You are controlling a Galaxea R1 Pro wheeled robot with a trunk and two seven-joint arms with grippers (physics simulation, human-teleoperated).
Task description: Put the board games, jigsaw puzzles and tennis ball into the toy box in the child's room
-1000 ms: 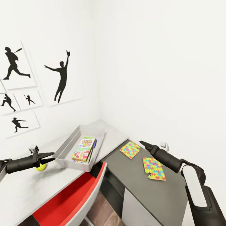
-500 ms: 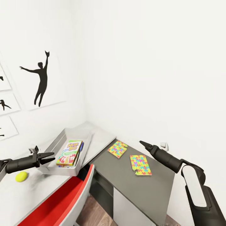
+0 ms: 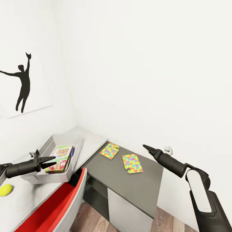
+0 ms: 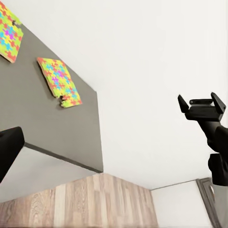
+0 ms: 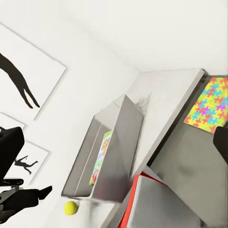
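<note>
Head view is showing the table (image 3: 96, 143) running into the white corner of the child's room, its light-grey top meeting the dark-grey wing (image 3: 135, 183), whose near and right edges are dropping off to wood floor (image 3: 96, 219) with open room beyond. A red chair (image 3: 54, 209) is sitting tucked under the table's front edge. The toy box (image 3: 45, 146) is resting on the light-grey top with the Skip-Bo board game (image 3: 59, 158) lying flat inside, its long axis running along the box's length. The left gripper (image 3: 48, 160) is hanging in front of the toy box over its near rim, its fingers spread open and gripping nothing. The tennis ball (image 3: 5, 189) is sitting on the tabletop by the left arm, back behind those fingertips. The two jigsaw puzzles are lying flat and apart on the dark wing, one (image 3: 109, 150) close to the seam, the other (image 3: 132, 163) nearer the right gripper (image 3: 145, 147), which is hanging over the wing's far edge just right of them, tips spread wide apart and holding nothing. A silhouette print (image 3: 22, 83) is hanging on the left wall.
</note>
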